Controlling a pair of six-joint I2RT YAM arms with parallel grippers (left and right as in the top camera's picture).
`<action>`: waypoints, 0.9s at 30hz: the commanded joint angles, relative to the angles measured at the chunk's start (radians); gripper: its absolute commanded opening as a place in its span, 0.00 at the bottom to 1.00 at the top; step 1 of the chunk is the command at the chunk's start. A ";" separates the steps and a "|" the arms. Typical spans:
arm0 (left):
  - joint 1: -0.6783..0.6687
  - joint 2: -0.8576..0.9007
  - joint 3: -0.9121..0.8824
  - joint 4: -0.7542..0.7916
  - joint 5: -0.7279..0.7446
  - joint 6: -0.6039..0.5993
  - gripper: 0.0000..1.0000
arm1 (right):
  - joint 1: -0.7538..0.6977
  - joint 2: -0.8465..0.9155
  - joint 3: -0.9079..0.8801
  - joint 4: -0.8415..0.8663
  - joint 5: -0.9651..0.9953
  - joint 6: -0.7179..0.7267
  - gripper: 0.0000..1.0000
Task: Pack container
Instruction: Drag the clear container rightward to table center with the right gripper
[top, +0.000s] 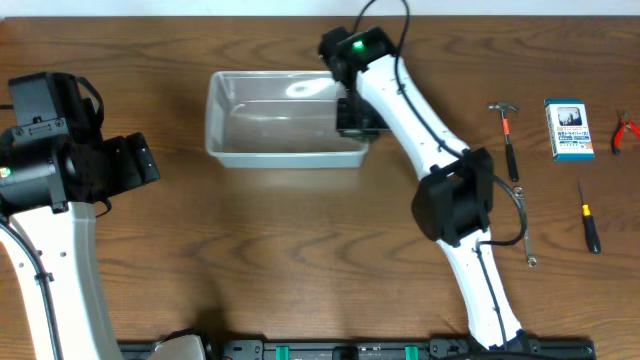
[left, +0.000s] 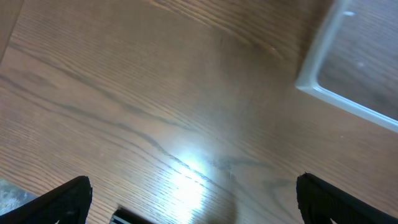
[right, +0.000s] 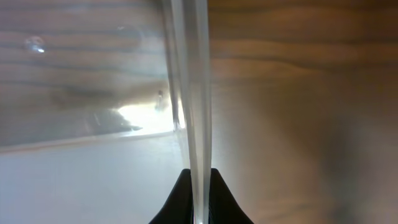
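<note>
Right tool (top: 357, 118) was pinching the right-end wall of the clear container (top: 285, 157). In the wrist view the thin plastic edge ran straight up from between the two fingers. The container sat toward the back middle of the bench (top: 250, 240). Left tool (top: 145, 162) was spread wide over plain wood, off to the container's left and not touching it. A hammer (top: 507, 130), small box (top: 568, 128), pliers (top: 625, 130) and screwdriver (top: 590, 222) lay at the right side, well apart from the container.
</note>
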 joint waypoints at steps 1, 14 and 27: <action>0.005 -0.002 0.011 -0.007 -0.012 0.009 0.98 | -0.055 0.006 0.003 -0.041 0.071 -0.048 0.01; 0.005 -0.002 0.011 -0.008 -0.012 0.009 0.98 | -0.186 -0.109 -0.011 -0.041 -0.002 -0.277 0.01; 0.005 -0.002 0.011 -0.021 -0.012 0.009 0.98 | -0.275 -0.310 -0.371 -0.037 -0.004 -0.307 0.01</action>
